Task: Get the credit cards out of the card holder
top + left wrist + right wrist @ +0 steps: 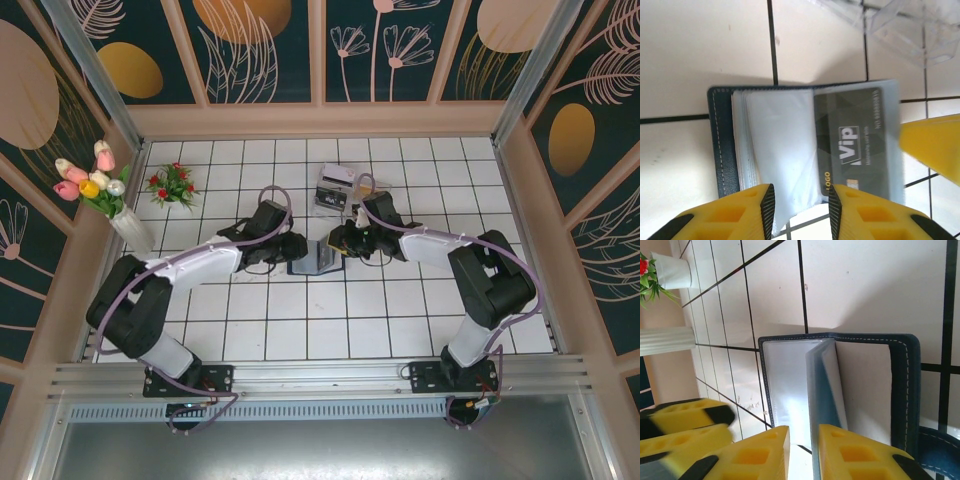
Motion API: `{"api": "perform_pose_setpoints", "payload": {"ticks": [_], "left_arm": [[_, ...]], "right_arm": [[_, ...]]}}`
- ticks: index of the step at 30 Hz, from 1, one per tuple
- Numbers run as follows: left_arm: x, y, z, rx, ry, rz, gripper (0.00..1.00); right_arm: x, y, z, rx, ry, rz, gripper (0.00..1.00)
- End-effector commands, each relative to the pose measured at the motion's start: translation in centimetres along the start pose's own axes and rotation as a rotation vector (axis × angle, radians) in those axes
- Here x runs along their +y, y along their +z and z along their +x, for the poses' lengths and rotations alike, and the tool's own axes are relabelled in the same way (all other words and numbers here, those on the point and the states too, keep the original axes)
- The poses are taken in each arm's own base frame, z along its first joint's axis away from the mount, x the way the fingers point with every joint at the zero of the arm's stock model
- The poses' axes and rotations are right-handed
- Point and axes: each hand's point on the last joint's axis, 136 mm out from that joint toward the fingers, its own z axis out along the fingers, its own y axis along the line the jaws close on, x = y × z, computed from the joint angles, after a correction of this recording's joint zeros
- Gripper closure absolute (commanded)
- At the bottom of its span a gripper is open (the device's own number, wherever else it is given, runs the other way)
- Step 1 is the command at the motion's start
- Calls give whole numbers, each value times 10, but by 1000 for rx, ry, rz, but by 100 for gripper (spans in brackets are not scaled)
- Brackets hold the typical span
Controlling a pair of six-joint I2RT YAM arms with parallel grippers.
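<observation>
Step, likely: spreading card holder [313, 263] lying open on table [300, 330], grey VIP card [852, 145] sleeved | left claw [801, 210] narrowly open astride sleeve edge | right claw [804, 450] narrow around a leaf, grip unclear | next: pinch card, slide out

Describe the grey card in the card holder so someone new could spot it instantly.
On the white tiled table, an open navy card holder lies between the left gripper and the right gripper. In the left wrist view, its right-hand clear sleeve holds a dark grey card marked "Vip"; the other sleeves look pale and blank.
</observation>
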Motion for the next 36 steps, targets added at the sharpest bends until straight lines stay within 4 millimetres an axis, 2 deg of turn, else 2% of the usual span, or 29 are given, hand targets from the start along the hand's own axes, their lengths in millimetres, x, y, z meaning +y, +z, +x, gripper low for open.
{"api": "perform_pose_setpoints", "payload": {"ticks": [1,5,11,19,21,30,36], "left_arm": [[-9,-22,-15,-44,54,-5,63],[-32,-22,-16,-37,30,124,67],[-56,8,-4,40,-53,259,74],[-31,49,6,83,-116,153,83],[-30,55,10,101,-127,160,83],[-24,71,22,150,-139,158,86],[-14,75,23,145,-136,114,86]], "right_arm": [[4,3,-4,0,-20,12,77],[4,3,-6,-7,-18,16,78],[-1,3,-7,-13,-13,47,78],[-2,5,-8,-10,-19,53,79],[-3,6,-8,-4,-19,56,79],[-5,6,-7,-3,-19,61,80],[-14,3,-8,-13,-31,123,80]]}}
